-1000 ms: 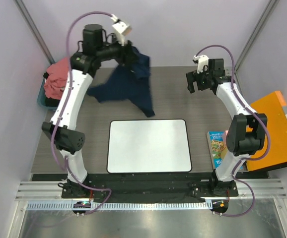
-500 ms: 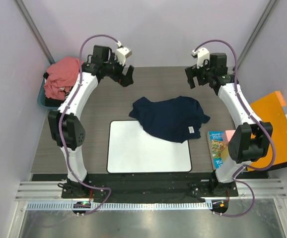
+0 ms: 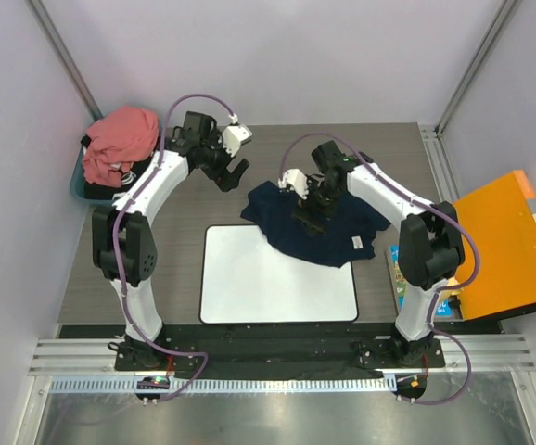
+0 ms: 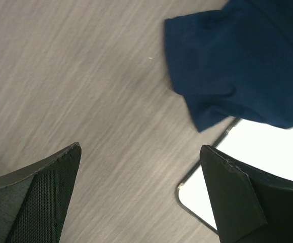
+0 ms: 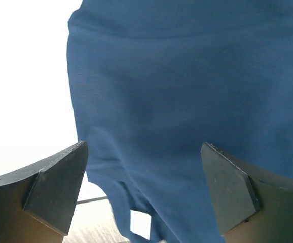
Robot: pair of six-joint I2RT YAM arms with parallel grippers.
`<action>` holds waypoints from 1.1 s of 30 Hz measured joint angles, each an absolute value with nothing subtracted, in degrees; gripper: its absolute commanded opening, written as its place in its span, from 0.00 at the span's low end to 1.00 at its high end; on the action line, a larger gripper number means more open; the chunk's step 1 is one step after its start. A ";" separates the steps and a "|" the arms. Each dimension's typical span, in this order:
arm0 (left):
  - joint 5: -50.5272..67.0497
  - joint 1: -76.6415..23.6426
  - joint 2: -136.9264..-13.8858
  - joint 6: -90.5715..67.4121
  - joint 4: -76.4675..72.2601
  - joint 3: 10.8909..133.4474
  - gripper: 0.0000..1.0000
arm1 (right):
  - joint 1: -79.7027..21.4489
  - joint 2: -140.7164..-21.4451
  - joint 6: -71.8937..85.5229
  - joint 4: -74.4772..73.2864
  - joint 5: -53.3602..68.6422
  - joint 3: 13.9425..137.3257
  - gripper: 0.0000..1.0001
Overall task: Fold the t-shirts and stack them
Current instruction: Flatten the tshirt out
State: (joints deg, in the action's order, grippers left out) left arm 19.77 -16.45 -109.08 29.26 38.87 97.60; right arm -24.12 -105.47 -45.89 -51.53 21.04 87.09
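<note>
The navy blue t-shirt (image 3: 328, 227) lies crumpled on the table, draped over the far right corner of the white mat (image 3: 268, 283). It also shows in the left wrist view (image 4: 243, 66) and the right wrist view (image 5: 197, 96). My right gripper (image 3: 310, 206) is open just above the shirt's middle, jaws wide apart (image 5: 144, 172). My left gripper (image 3: 231, 174) is open and empty over bare table left of the shirt (image 4: 139, 172). The salmon-pink t-shirt (image 3: 118, 139) is bunched in a bin at the far left.
A teal bin (image 3: 81, 185) holds the pink shirt at the table's left edge. A flat orange panel (image 3: 509, 241) lies at the right, off the table, with a colourful booklet (image 3: 402, 278) beside it. The mat's corner (image 4: 197, 197) shows under my left gripper.
The left gripper let the navy shirt go and it dropped onto the mat's far right corner. The right arm swung in from the far right to above the shirt. The left gripper lowered a lot.
</note>
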 measured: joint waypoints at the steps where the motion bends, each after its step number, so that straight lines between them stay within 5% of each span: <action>1: 19.14 -16.32 -109.06 29.21 38.04 97.34 1.00 | -24.75 -106.32 -46.24 -52.29 21.26 87.09 0.99; 13: 14.68 -13.78 -109.16 28.64 31.88 94.91 1.00 | -32.56 -112.68 -42.94 -48.90 21.80 85.19 0.96; 16: 14.70 -13.41 -109.38 28.64 31.53 94.91 1.00 | -32.62 -114.83 -41.39 -46.19 21.15 84.53 0.79; 19: 14.68 -13.30 -109.86 28.77 31.20 94.91 1.00 | -32.60 -115.46 -40.01 -44.03 19.70 84.49 0.46; 20: 14.68 -13.30 -110.10 28.75 31.03 94.91 1.00 | -32.60 -115.70 -40.07 -43.51 19.18 84.44 0.18; 21: 14.68 -13.32 -110.32 28.75 30.92 94.91 1.00 | -32.51 -115.79 -40.01 -42.76 18.57 84.42 0.06; 33: 16.05 -13.08 -112.75 29.06 31.20 94.91 0.97 | -30.24 -112.86 -44.77 -45.87 6.37 90.70 0.01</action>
State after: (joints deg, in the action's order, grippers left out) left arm 16.05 -13.08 -112.75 29.06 31.20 94.91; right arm -30.24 -112.86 -44.77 -45.87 6.37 90.70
